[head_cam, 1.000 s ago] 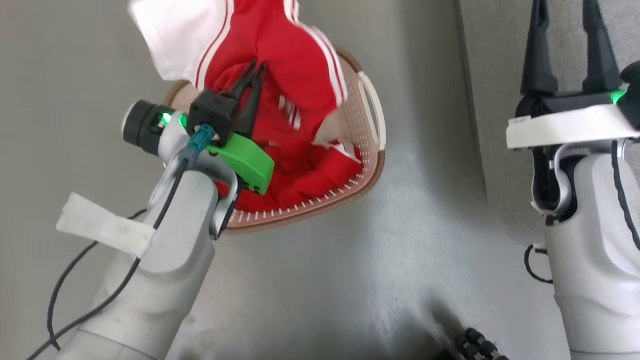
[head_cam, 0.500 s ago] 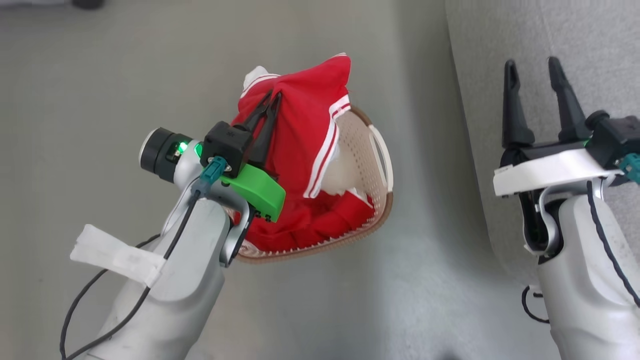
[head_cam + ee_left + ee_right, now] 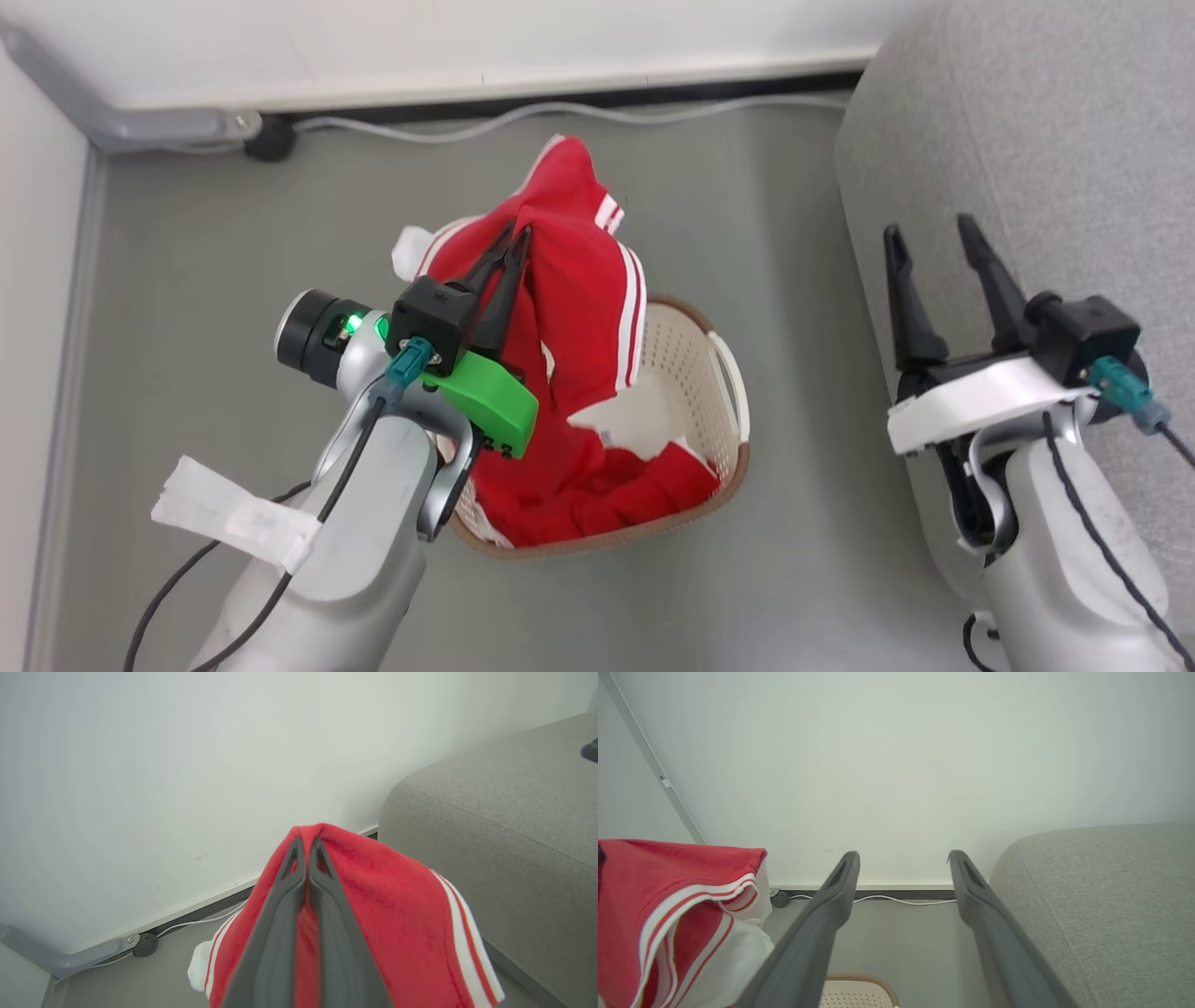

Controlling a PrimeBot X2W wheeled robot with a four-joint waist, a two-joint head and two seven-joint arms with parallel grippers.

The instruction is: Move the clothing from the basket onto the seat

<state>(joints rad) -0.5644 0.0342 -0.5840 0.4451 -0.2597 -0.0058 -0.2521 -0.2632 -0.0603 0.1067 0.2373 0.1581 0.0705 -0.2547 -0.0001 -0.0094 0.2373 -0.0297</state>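
We are looking at a grey floor (image 3: 728, 579) spreading across the head view. Toward twelve o'clock a white wall (image 3: 467, 47) is meeting it, with a dark skirting strip (image 3: 672, 91) running along the joint. A white cable (image 3: 579, 107) is lying just before that strip, trailing from one o'clock toward eleven, where it is reaching a small black round piece (image 3: 271, 147), possibly a plug. A grey conduit (image 3: 159, 126) is lying beside that piece. At nine o'clock a second pale wall (image 3: 37, 327) is standing. In the right wrist view, a thin grey channel (image 3: 649, 760) is climbing toward eleven o'clock.
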